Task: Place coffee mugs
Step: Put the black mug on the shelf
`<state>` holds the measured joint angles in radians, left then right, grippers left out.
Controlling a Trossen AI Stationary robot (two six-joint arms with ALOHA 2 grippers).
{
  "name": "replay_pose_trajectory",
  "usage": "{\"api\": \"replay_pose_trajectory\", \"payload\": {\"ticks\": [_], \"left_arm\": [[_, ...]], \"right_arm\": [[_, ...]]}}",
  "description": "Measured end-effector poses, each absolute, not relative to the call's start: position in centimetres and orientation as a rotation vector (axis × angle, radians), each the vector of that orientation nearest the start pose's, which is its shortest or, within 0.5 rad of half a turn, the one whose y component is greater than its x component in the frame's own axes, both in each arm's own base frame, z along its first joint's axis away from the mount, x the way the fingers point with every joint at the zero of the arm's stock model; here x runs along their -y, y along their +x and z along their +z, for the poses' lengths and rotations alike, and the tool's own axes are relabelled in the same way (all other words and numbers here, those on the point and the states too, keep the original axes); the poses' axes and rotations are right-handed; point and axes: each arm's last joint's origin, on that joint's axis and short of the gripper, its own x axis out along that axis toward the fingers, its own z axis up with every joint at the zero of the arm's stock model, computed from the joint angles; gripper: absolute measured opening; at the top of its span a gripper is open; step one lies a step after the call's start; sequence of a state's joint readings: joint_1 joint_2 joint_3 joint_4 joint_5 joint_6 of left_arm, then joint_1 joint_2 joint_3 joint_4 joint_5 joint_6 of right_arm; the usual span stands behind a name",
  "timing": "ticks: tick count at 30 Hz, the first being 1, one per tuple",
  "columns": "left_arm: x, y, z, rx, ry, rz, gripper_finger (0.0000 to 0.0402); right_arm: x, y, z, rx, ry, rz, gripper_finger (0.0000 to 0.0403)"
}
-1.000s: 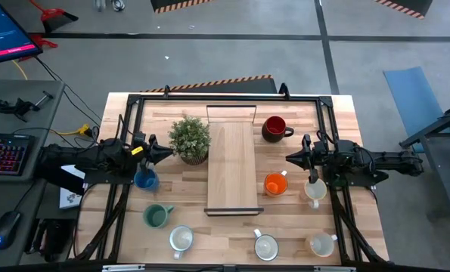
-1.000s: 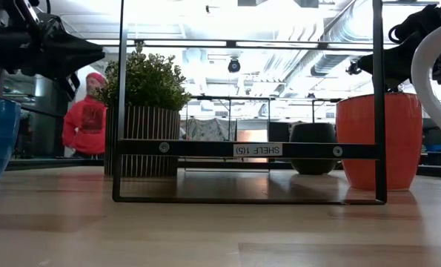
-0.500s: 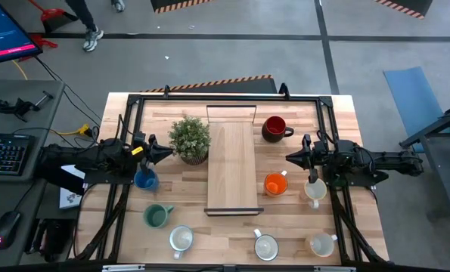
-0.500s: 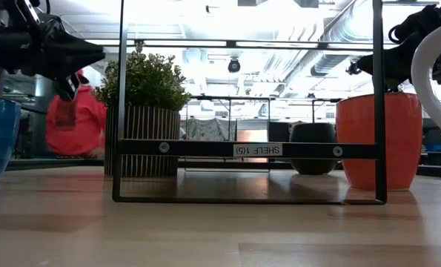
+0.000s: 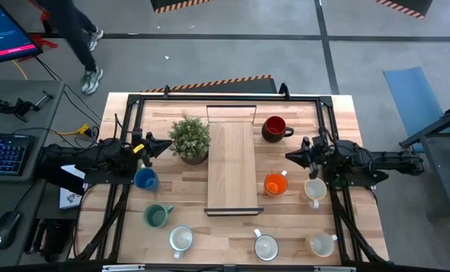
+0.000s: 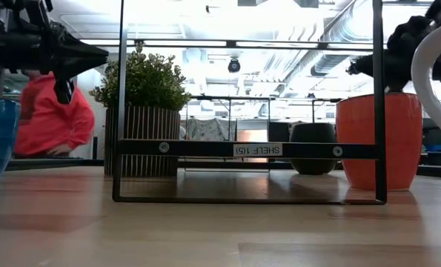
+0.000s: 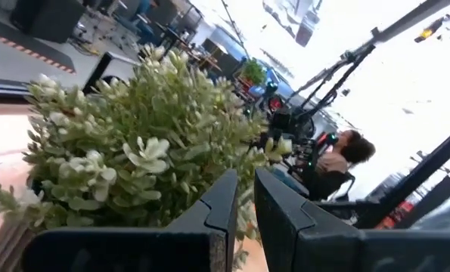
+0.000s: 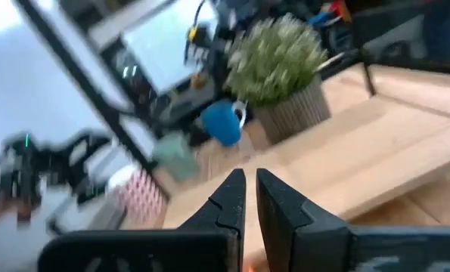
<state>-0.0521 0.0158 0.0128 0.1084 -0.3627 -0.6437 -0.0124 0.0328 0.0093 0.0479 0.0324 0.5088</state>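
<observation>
Left arm shifted slightly up-frame since earlier; left gripper [image 5: 166, 143] and right gripper [image 5: 289, 157] jaws nearly shut, holding nothing. Coffee mugs [image 5: 275, 183] spread across table [image 5: 346, 113] around shelf [image 5: 231, 167] and plant [image 5: 189, 138]. Person [image 5: 72, 30] walking upper left.

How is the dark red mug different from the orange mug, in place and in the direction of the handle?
The dark red mug stands near the table's far edge, while the orange mug stands nearer the middle. The red mug's handle points right, toward the right arm; the orange mug's handle points to the far edge. They differ in colour too. Both stand upright just right of the wooden shelf board, and neither is held.
</observation>
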Motion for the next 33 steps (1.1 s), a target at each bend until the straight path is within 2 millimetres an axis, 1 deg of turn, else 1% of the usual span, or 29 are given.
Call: {"api": "replay_pose_trajectory", "payload": {"ticks": [3, 11, 14, 17, 19, 21, 26, 30, 33], "left_arm": [[-0.6, 9.5, 17.9, 0.230, -0.656, 0.288, 0.0035], [-0.7, 9.3, 19.1, 0.339, -0.547, 0.287, 0.0035], [-0.7, 9.2, 19.5, 0.368, -0.503, 0.279, 0.0035], [-0.7, 9.2, 19.5, 0.368, -0.495, 0.278, 0.0035], [-0.6, 9.2, 19.5, 0.365, -0.494, 0.275, 0.0035], [-0.6, 9.2, 19.5, 0.363, -0.493, 0.266, 0.0035], [-0.6, 9.2, 19.4, 0.350, -0.489, 0.266, 0.0035], [-0.6, 9.3, 19.2, 0.330, -0.485, 0.270, 0.0035], [-0.6, 9.3, 19.1, 0.321, -0.483, 0.272, 0.0035]], "right_arm": [[0.3, 9.8, 17.9, 0.147, 0.542, -0.047, 0.0018], [0.3, 9.0, 20.7, 0.441, 0.429, 0.003, 0.0018], [0.4, 8.7, 21.2, 0.510, 0.395, -0.015, 0.0018], [0.4, 8.6, 21.5, 0.534, 0.372, -0.022, 0.0018], [0.4, 8.6, 21.6, 0.520, 0.373, -0.025, 0.0018], [0.4, 8.6, 22.2, 0.492, 0.370, -0.031, 0.0018], [0.5, 8.6, 25.2, 0.391, 0.263, -0.091, 0.0018], [0.7, 9.4, 27.4, 0.222, 0.172, -0.182, 0.0018], [0.8, 10.3, 28.8, 0.100, 0.157, -0.239, 0.0018]]}}
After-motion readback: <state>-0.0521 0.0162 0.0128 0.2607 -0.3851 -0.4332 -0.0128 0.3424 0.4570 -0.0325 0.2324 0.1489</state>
